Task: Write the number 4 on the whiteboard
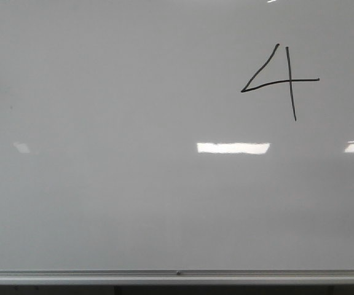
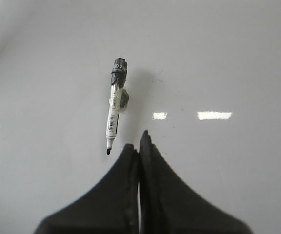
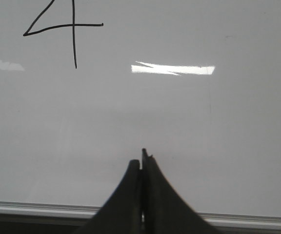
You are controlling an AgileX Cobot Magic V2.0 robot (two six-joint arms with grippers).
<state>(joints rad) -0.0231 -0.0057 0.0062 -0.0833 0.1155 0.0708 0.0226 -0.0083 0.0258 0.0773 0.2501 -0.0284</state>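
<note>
The whiteboard (image 1: 103, 203) fills the front view, its silver frame edge along the bottom. A black hand-drawn number 4 (image 1: 279, 81) stands at its upper right; it also shows in the right wrist view (image 3: 62, 29). Neither gripper shows in the front view. In the left wrist view a white marker (image 2: 115, 109) with a black cap end and bare black tip lies on the board (image 2: 228, 58), apart from my left gripper (image 2: 138, 144), which is shut and empty. My right gripper (image 3: 143, 161) is shut and empty over the board's (image 3: 218, 126) lower part, near the frame.
Bright rectangular light reflections (image 1: 232, 147) lie across the board. The aluminium frame edge (image 1: 177, 276) runs along the bottom, also in the right wrist view (image 3: 33, 208). A dark strip lies below the frame.
</note>
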